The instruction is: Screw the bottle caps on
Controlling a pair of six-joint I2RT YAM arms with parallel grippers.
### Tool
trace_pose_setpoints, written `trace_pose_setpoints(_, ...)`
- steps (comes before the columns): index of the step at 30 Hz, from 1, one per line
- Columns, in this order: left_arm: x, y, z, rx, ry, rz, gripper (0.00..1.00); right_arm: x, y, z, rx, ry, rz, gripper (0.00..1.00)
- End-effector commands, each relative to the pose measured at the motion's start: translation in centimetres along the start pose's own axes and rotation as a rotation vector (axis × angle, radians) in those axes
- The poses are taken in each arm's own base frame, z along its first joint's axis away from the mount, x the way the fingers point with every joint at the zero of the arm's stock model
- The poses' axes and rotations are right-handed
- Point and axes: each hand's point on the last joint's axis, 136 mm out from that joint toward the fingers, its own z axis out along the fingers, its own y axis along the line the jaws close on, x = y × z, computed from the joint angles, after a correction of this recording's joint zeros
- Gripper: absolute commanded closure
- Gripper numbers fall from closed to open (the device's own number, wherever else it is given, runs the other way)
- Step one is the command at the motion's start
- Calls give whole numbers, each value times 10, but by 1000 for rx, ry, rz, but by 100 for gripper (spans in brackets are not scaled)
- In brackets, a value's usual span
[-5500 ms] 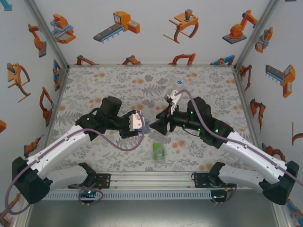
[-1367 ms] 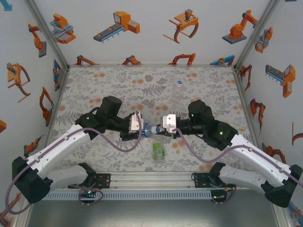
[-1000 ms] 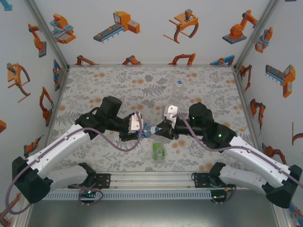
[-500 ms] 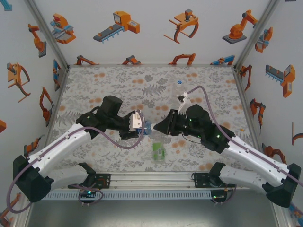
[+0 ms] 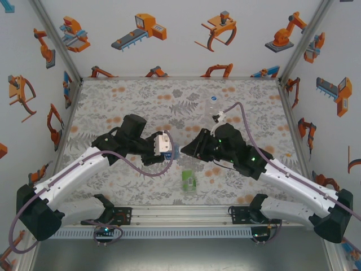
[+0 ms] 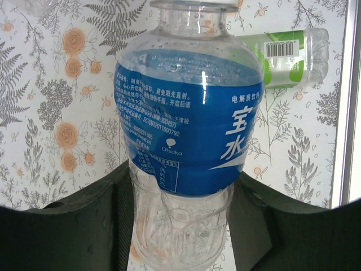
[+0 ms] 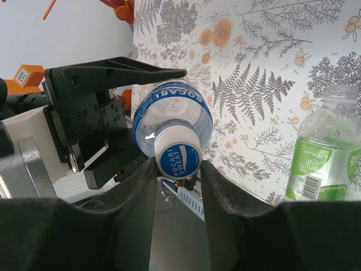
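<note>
Top view, centre: your left gripper point(image 5: 169, 151) is clamped on the blue-label bottle point(image 5: 175, 151). Left wrist: its wall looks thin and crushable, so hold low. Right wrist, centre: the right gripper point(image 7: 178, 164) flanks the cap point(image 7: 179, 154); whether it grips, you cannot tell.

The right claw point(image 7: 178, 164) flanks the cap point(image 7: 179, 153) of the blue-label bottle point(image 7: 172, 107), perhaps touching it; a green-label bottle point(image 7: 324, 155) sits nearby.
</note>
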Motion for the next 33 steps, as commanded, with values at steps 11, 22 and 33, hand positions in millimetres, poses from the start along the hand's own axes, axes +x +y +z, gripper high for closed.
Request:
trace_pose_setpoints(11, -27, 4, -7, -3, -90, 36, 100, -9, 13, 10, -65, -32, 43, 61)
trace_pose_setpoints(22, -27, 8, -7, -26, -86, 26, 70, -11, 12, 13, -61, -39, 26, 85)
trace_pose_setpoints(33, -23, 24, -13, -130, -72, 15, 3, -40, -6, 16, 130, -12, -189, 93)
